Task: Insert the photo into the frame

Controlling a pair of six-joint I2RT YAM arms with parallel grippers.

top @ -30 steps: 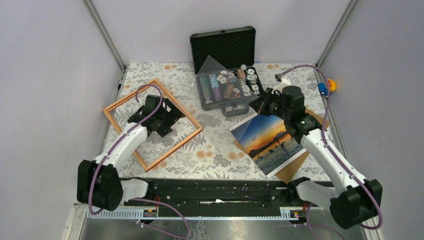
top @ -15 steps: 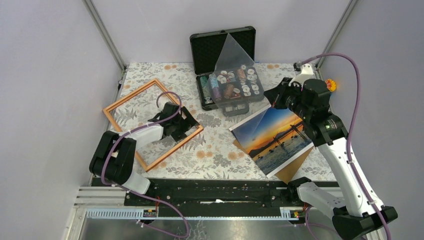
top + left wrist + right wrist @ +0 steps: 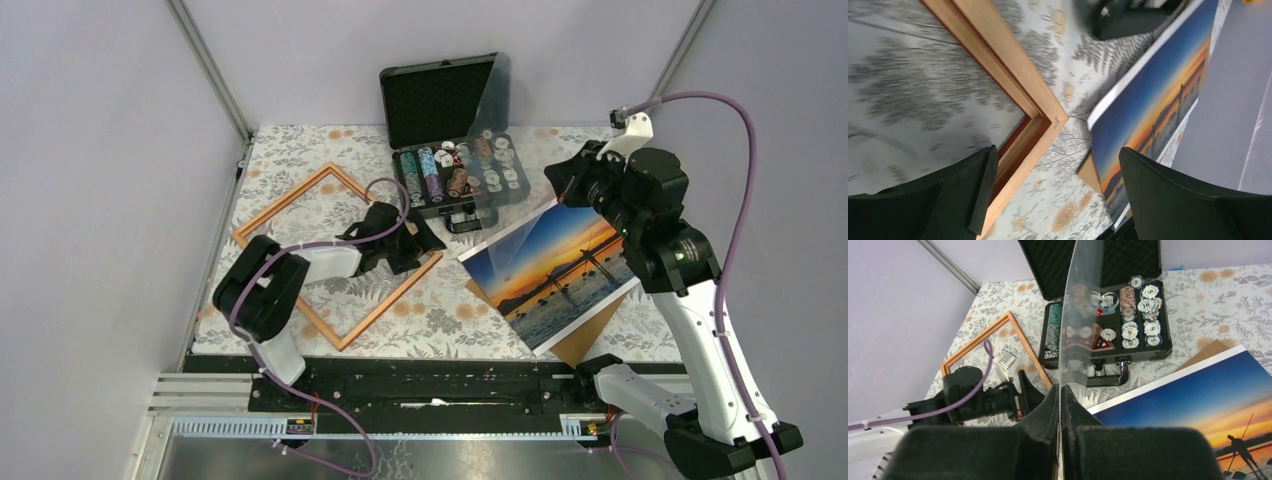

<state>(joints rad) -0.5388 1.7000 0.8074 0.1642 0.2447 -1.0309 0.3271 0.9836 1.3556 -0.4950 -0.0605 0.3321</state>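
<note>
The orange-brown wooden frame (image 3: 280, 203) lies flat at the left of the table; it also shows in the left wrist view (image 3: 1013, 85). My left gripper (image 3: 412, 243) (image 3: 1058, 172) is open, and its fingers straddle the frame's right corner without clamping it. The sunset photo (image 3: 550, 265) (image 3: 1158, 90) (image 3: 1208, 400) lies face up at the right on a brown backing board (image 3: 585, 342). My right gripper (image 3: 565, 183) (image 3: 1060, 395) is shut on a clear sheet (image 3: 492, 105) (image 3: 1078, 315) and holds it upright above the table.
A black hard case (image 3: 445, 95) of chips stands open at the back centre, its handle toward the photo. Grey walls and metal posts close in the table on three sides. A purple cable loops over each arm.
The frame has slid to the right with my left gripper, nearer the photo. My right arm has risen and carried the clear sheet up and to the right, now almost on edge.
</note>
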